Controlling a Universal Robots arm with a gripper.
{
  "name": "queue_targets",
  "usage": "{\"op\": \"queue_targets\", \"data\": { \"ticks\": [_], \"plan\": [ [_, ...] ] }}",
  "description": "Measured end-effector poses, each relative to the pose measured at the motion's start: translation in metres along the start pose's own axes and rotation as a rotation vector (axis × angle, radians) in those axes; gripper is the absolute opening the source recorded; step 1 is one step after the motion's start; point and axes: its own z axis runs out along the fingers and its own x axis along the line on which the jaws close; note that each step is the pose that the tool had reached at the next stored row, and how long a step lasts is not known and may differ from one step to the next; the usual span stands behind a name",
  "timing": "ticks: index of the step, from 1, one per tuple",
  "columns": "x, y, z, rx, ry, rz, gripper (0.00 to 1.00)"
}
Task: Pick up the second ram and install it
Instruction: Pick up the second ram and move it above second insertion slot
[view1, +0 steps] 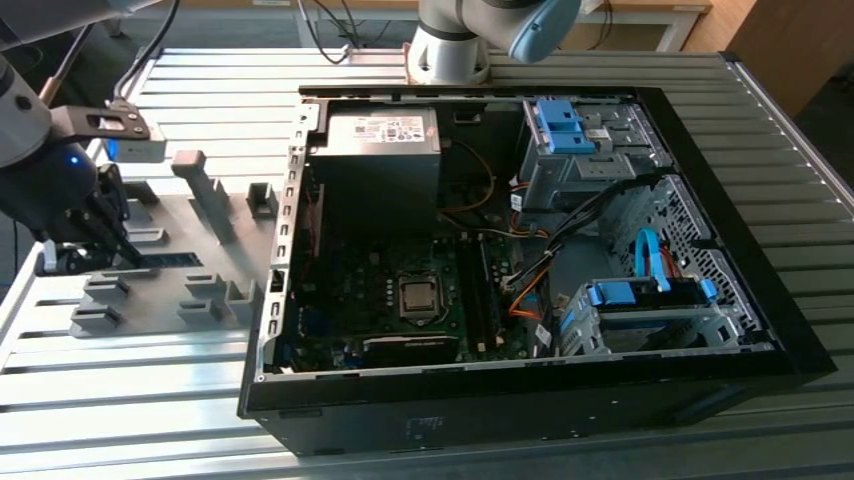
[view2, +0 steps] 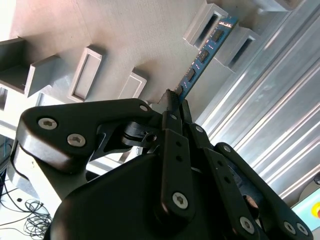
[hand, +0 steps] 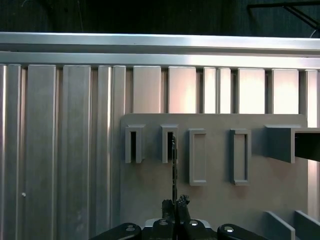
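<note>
Gripper (view2: 176, 97) is pinching the near end of the second ram (view2: 202, 55), its jaws drawn almost together with only the thin board between them. In the first wrist view the gripper (hand: 176, 202) is showing the same hold, with the second ram (hand: 173, 170) appearing edge-on as a dark line.

The stick is running from the gripper across the grey fixture plate (view2: 115, 30), and its far end is sitting at one of the raised slotted holders; whether it is resting in the slot or lifting clear of it I cannot tell.

In the exterior view the gripper (view1: 114, 245) is working over the fixture plate (view1: 174, 215) at the exterior view's left, well apart from the open computer case (view1: 787, 330) lying on the slatted bench (view1: 747, 110).

Judging by this, the grasp is being made, while carrying the stick to the motherboard (view1: 400, 260) and seating it is not yet done.
</note>
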Motion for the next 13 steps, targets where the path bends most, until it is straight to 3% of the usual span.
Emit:
{"op": "queue_targets", "data": {
  "ticks": [13],
  "plan": [
    [-0.0001, -0.0001, -0.0046, 0.0000, 0.0000, 0.000, 0.14]
  ]
}}
